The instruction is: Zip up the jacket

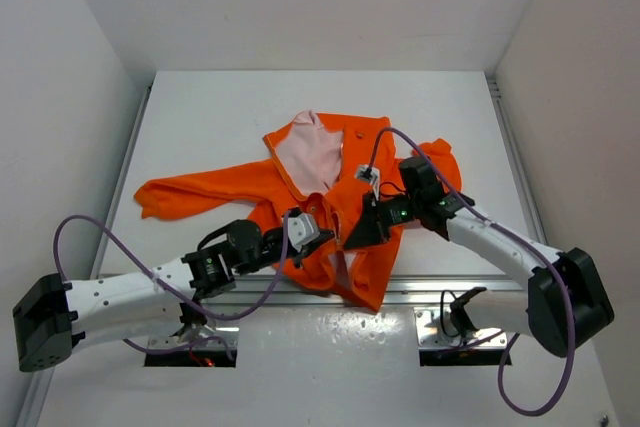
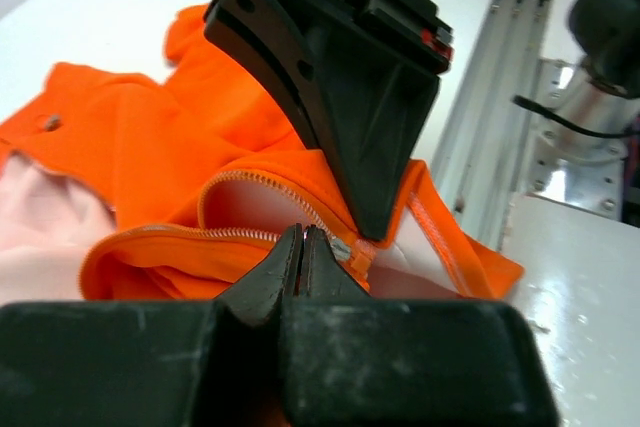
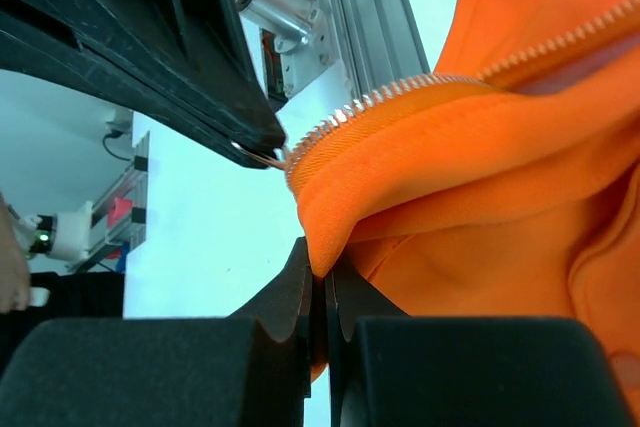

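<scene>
orange jacket (image 1: 330, 197) lies unzipped on the table, pink lining showing

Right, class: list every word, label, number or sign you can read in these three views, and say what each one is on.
No text can be read in any view.
The small white part on the left gripper may carry print, but it is too small to read.
</scene>
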